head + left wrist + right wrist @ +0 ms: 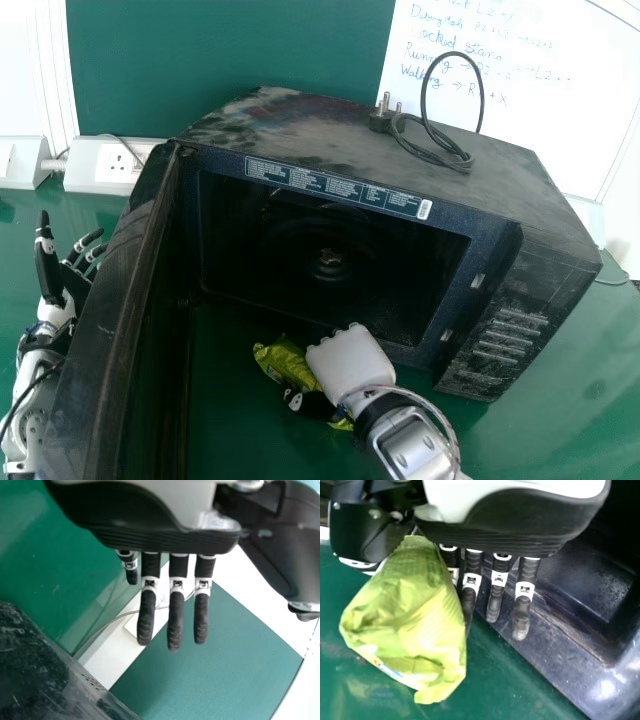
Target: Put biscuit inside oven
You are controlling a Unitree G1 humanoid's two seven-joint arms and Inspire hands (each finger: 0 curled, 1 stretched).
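Observation:
In the head view, my right hand [352, 365] is low in front of the oven's [330, 172] opening, back of the hand up. The green biscuit packet [284, 360] juts out on its left side. From the right wrist view, the packet [412, 625] is pinched between the thumb and the fingers of my right hand [522, 611], near the oven's front edge [530, 655]. The black oven stands with its door [130, 290] swung wide at the left. Beyond the door, my left hand [48, 268] is open and empty, its fingers [175, 620] straight in the left wrist view.
A cable with a plug [382, 118] lies on the oven's top. Behind the oven are a white wall socket unit [85, 178], a green panel [220, 60] and a whiteboard [540, 90]. The green table [570, 390] extends around the oven.

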